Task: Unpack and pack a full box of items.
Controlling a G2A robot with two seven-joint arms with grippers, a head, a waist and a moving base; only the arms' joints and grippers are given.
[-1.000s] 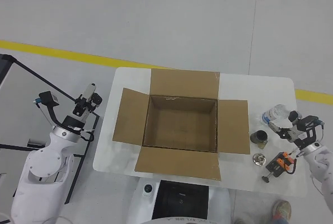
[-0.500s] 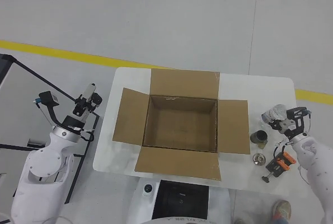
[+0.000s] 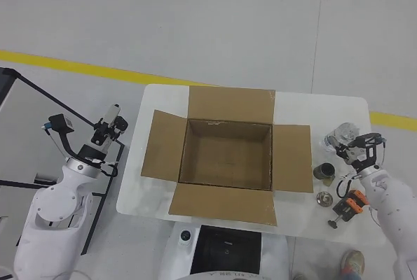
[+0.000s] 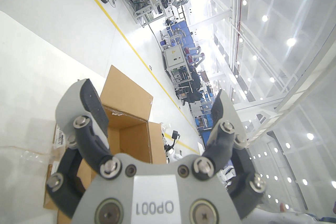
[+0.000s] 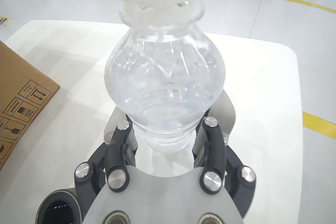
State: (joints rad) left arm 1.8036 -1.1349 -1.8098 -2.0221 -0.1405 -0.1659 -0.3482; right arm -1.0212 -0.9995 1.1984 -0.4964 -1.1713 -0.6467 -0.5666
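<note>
- Box (image 3: 228,154): a cardboard box stands at the middle of the white worktop (image 3: 334,105), its four flaps folded outward and flat, and its brown floor is in plain sight in the top view.
- Bottle (image 3: 341,134): a clear plastic bottle of water with a white label sits over the right part of the worktop, just beyond the box's right flap. Whether it touches the surface cannot be told.
- Right gripper (image 3: 355,148): its jaws are closing around the lower part of the bottle (image 5: 165,78). In the right wrist view the gripper's fingers are on both sides of that part, and the bottle is upright, cap up.
- Left gripper (image 4: 157,114): its jaws are spread wide with nothing between them. In the top view this gripper (image 3: 113,122) is off the worktop, well apart from its left edge, and its wrist view looks across at the box (image 4: 126,114).
- Dark cup (image 3: 325,171): it stands upright just beside the right flap, near the bottle.
- Metal disc (image 3: 324,199): it lies on the worktop nearer the robot than the dark cup.
- Clamp (image 3: 348,208): a black and orange clamp lies near the worktop's front right corner, beside the metal disc.
</note>
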